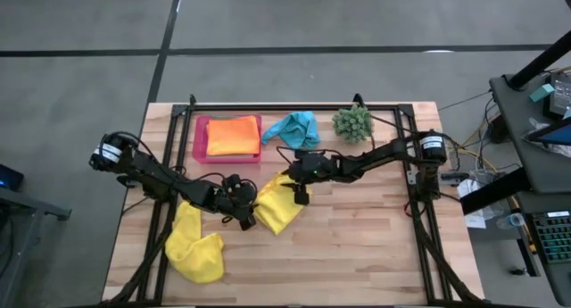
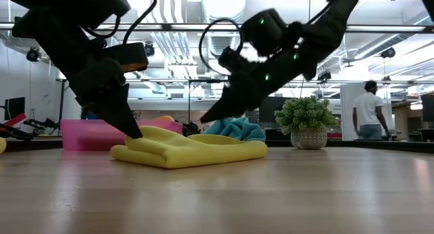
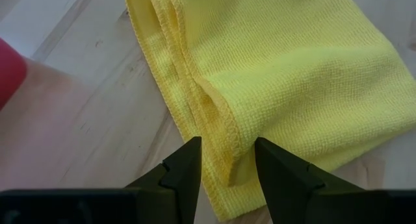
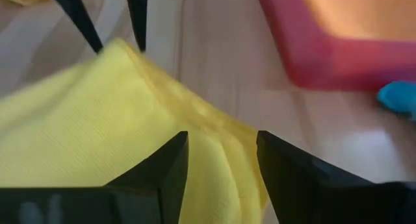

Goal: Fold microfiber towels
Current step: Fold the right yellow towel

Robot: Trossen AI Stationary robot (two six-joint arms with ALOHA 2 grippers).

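Note:
A folded yellow towel (image 1: 278, 208) lies flat on the wooden table near its middle, and shows in the low view (image 2: 196, 149). My left gripper (image 1: 250, 214) is at the towel's left end, part open around its folded edge (image 3: 227, 146). My right gripper (image 1: 301, 196) is open just above the towel's far right corner (image 4: 221, 143), clear of it in the low view (image 2: 205, 119). A second yellow towel (image 1: 196, 247) lies crumpled at the near left. An orange towel (image 1: 234, 135) lies folded in the pink tray. A turquoise towel (image 1: 294, 128) lies bunched beside the tray. No light green towel shows. My left gripper has the yellow towel's stacked hemmed edges (image 3: 224, 123) at its left end, between its two fingers. There are several layers at a fold. The fingers slant down from the table's left (image 2: 132, 129). The towel rests flat on the table, slack.
The pink tray (image 1: 201, 138) stands at the far left of the table. A spiky green plant ball (image 1: 352, 122) sits at the far right, in a small pot (image 2: 308, 139). A person (image 2: 369, 112) stands in the room beyond. Bare wood lies at the near right.

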